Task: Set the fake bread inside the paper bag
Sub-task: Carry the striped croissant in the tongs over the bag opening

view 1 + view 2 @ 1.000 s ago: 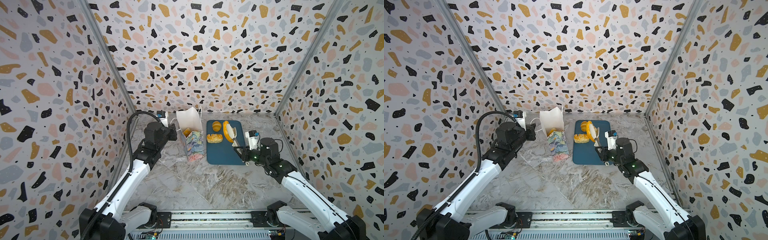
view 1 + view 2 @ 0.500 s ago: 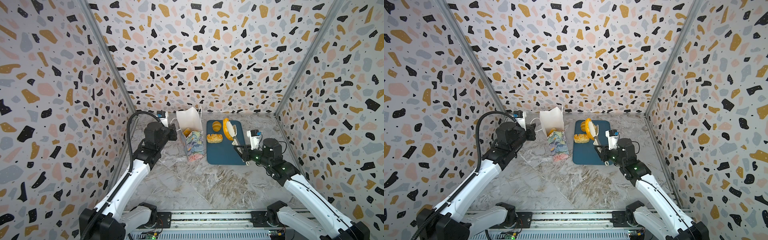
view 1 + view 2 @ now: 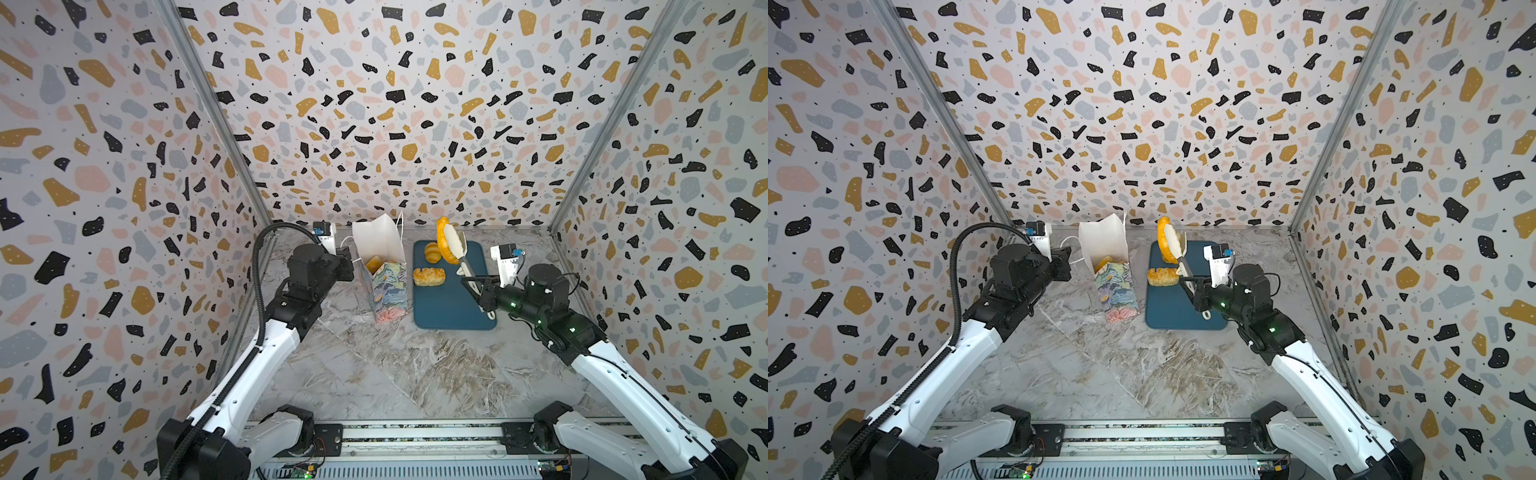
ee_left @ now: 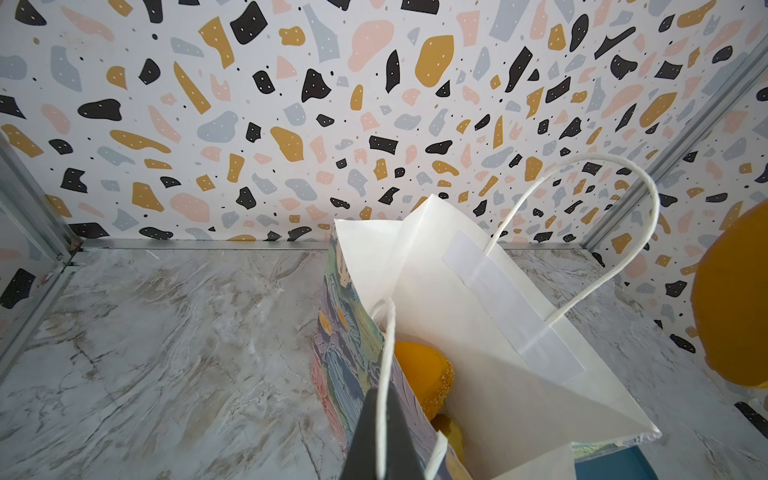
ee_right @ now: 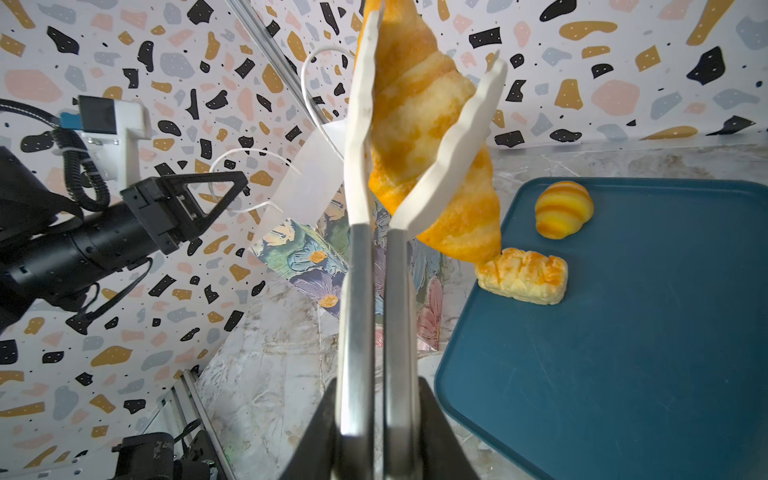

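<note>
Our left gripper stays clamped on the paper bag's cord handle, holding the mouth open; two breads lie inside. The croissant has risen higher above the blue tray, pinched in tongs that our right gripper squeezes. We judge the drop is next, once it clears the bag's rim. A ridged roll and a pastry wait.

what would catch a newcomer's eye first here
Probably the big golden croissant, pinched in white tongs that the right gripper holds raised clear of the dark-blue tray. Next, the floral paper bag standing just left of the tray in both top views, its cord handle gripped by the left gripper, with bread already inside.
</note>
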Available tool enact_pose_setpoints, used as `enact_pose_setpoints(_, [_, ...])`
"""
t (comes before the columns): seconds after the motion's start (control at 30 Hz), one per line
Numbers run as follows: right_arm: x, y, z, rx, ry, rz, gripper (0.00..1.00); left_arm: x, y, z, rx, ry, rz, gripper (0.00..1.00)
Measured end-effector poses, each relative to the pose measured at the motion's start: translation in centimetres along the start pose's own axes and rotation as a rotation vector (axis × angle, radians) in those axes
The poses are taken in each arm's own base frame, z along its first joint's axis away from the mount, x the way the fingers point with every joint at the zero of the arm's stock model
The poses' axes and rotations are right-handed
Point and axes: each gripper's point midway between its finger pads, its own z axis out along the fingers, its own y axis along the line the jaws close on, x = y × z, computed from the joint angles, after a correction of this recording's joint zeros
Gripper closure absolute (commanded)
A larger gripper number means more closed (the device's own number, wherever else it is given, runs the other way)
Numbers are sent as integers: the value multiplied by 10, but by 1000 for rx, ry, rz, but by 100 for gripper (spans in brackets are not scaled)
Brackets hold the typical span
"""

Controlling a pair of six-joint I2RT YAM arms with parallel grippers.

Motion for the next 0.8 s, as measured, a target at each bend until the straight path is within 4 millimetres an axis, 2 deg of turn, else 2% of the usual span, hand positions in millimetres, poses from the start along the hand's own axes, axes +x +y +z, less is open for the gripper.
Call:
enact_pose_setpoints(0.47, [-26,37,18,-33,-5,-69,78,-1,0,-1,-1,-2,0,100])
enact_pose_setpoints(0.8, [-32,61,34,-61,9,-113,79,-2,0,-2,-2,-6,0,100])
